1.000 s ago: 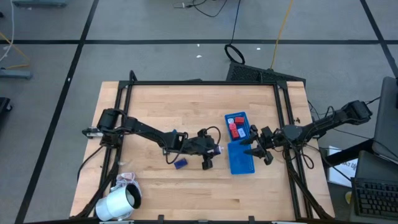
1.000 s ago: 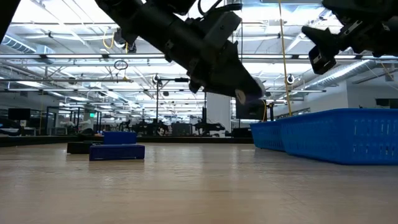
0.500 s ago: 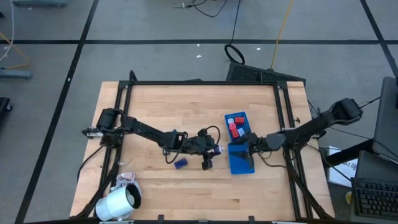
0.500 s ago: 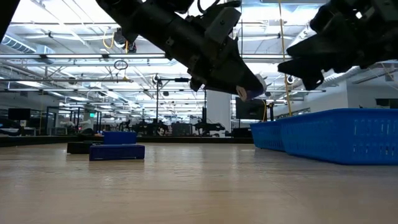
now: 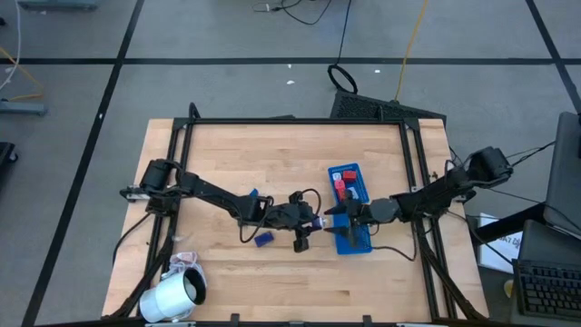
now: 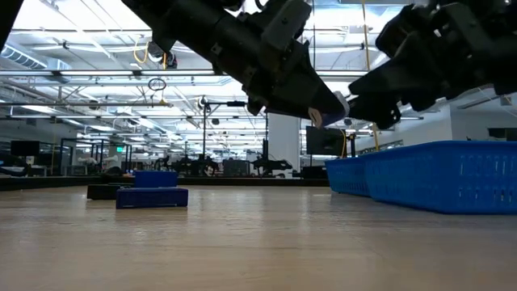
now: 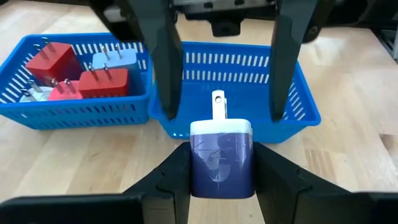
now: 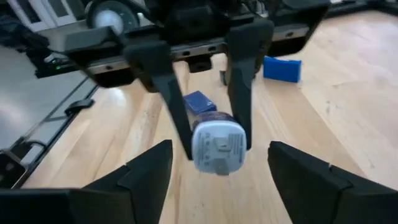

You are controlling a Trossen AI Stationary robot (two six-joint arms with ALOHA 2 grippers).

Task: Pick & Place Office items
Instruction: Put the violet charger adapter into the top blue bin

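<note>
Between the two arms, just left of the blue tray (image 5: 349,207), your left gripper (image 7: 219,163) is clamped on a plug adapter (image 7: 221,154) and holds it up off the table (image 5: 272,272). Fingers (image 7: 168,177) pinch its flat sides, prong end pointing out at the right arm, so this reads as a hand-over set up mid-air.

Right gripper (image 8: 214,167) sits directly opposite, over the tray's near-left edge, fingers (image 8: 144,174) spread wide either side of the adapter with gaps showing, not touching it. You have the jaws wider than the piece so they can close on it without knocking it.

Adapter look: small boxy block, dark blue-violet body with a translucent sheen, white cap at the prong end, one metal prong visible from the left wrist.

Other items: red blocks (image 7: 62,62), one more red (image 7: 99,82) and a light blue one (image 7: 115,60), prongs up, already in the tray's far compartment; near compartment looks bare. One dark blue block (image 5: 263,239) lies on the table near the left gripper's left side, not yet picked.

Waiting at the near-left corner: the big white roll (image 5: 172,298).
</note>
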